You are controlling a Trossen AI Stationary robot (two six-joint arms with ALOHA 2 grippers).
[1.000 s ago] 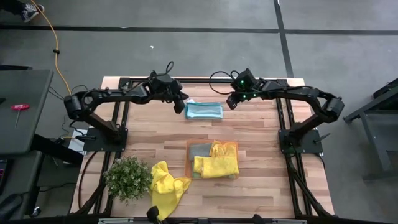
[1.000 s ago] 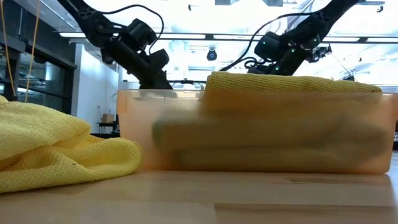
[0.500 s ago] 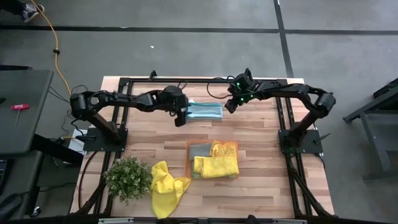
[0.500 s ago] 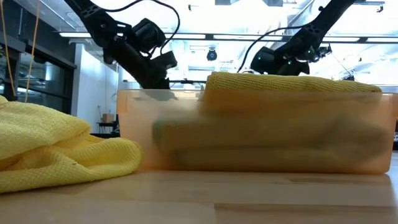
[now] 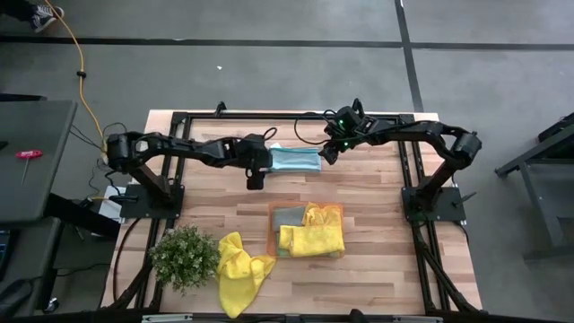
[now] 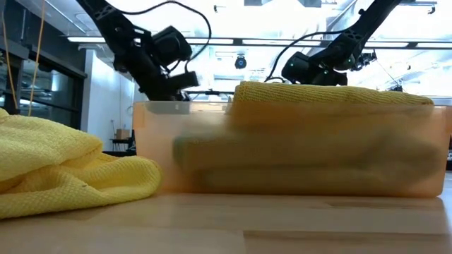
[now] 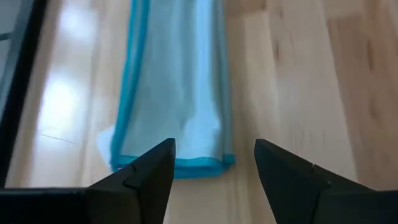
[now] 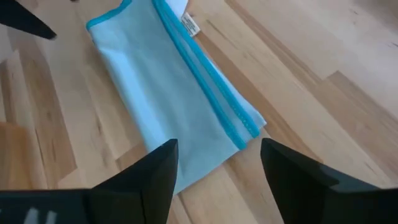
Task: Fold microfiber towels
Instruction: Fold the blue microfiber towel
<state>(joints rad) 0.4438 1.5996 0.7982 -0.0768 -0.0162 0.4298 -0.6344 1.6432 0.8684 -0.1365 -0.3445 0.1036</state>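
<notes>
Light-blue folded microfiber towel (image 5: 295, 160) lies on the wooden table (image 5: 359, 197), between the spread, empty left gripper (image 5: 255, 177) and right gripper (image 5: 328, 152).

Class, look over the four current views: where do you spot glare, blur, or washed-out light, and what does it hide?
Low view: bright ceiling lights wash out the background, and the near orange bin is blurred. Left wrist view: glare patches on the wooden table beside the light blue towel, slightly soft. Right wrist view: even light, the towel's hem sharp. High view: even light, small detail.
</notes>
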